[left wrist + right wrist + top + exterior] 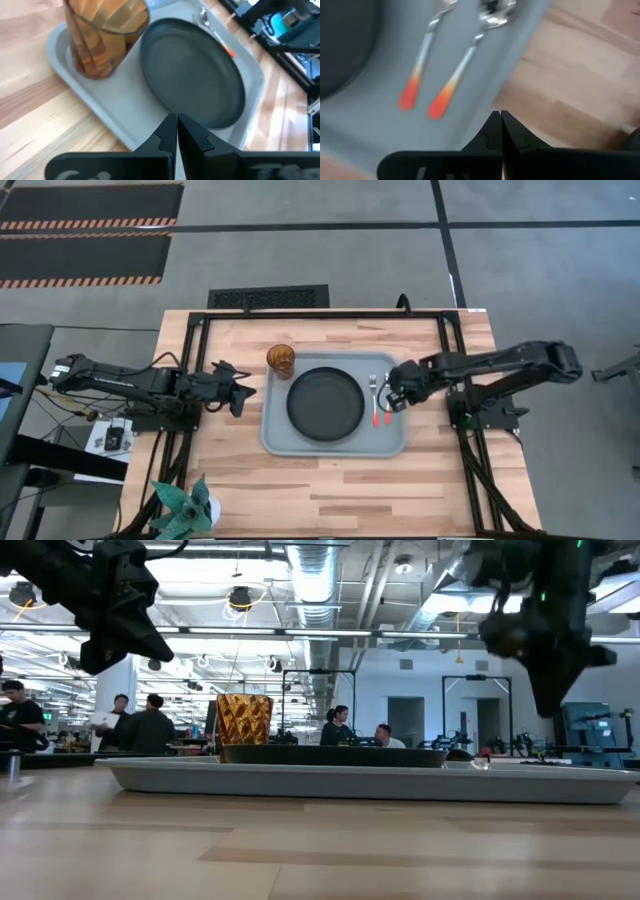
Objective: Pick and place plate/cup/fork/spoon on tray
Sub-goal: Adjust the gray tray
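We see the tray (335, 442) mid-table with everything on it. The plate (325, 403) sits in the tray's centre. The cup (281, 360) stands upright in the tray's far-left corner, just beside the plate. The fork (375, 398) and spoon (388, 405) lie side by side along the tray's right edge, right of the plate, red-orange handles toward the near side, heads toward the far side.

Right gripper (396, 395) hangs above the tray's right rim next to the cutlery; in its wrist view the fingers (492, 131) are pressed together, holding nothing. Left gripper (240, 392) hovers over bare table just left of the tray, near the cup; its fingers (167, 132) are also closed tight and empty.

People show in the room behind the table in the low view
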